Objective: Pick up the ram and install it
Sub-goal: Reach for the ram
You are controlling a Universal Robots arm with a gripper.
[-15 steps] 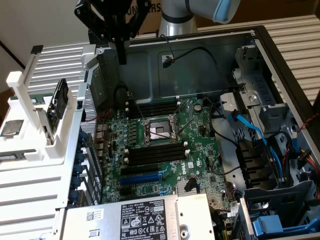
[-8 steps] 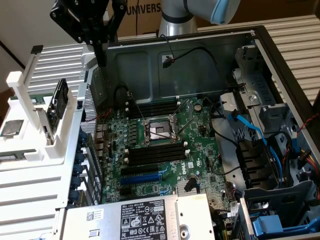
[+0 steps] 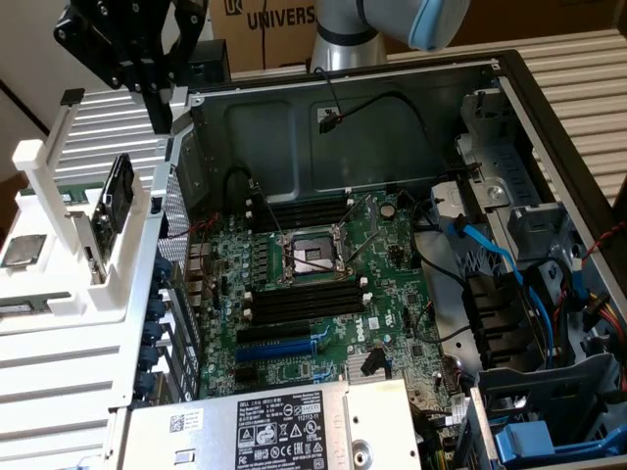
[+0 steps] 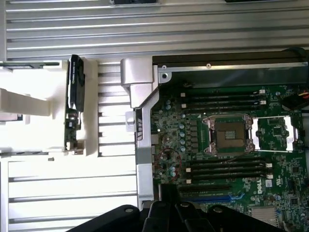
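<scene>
Hovering by the case (image 3: 274,127) edge, the gripper (image 3: 160,116) is pinched together, empty; the ram (image 3: 118,194) sits in the white rack (image 3: 34,157).

case (image 3: 284,137): grey sheet metal, smooth, dull sheen
motherboard (image 3: 392,259): green circuit board, slightly glossy
memory slots (image 3: 304,302): black plastic, smooth
CPU socket frame (image 3: 309,257): bare bright metal
rack (image 3: 59,304), left of frame: white plastic, matt
power supply (image 3: 206,436), lower edge: grey metal, carrying a printed sticker (image 3: 279,431)
SATA cable (image 3: 490,250), right of frame: blue plastic, glossy
box (image 3: 265,29), top of frame: brown cardboard, matt
robot arm (image 3: 343,34): silvery metal, with a pale blue plastic cap (image 3: 441,22)
gripper (image 3: 162,122), upper left: black, matt
</scene>
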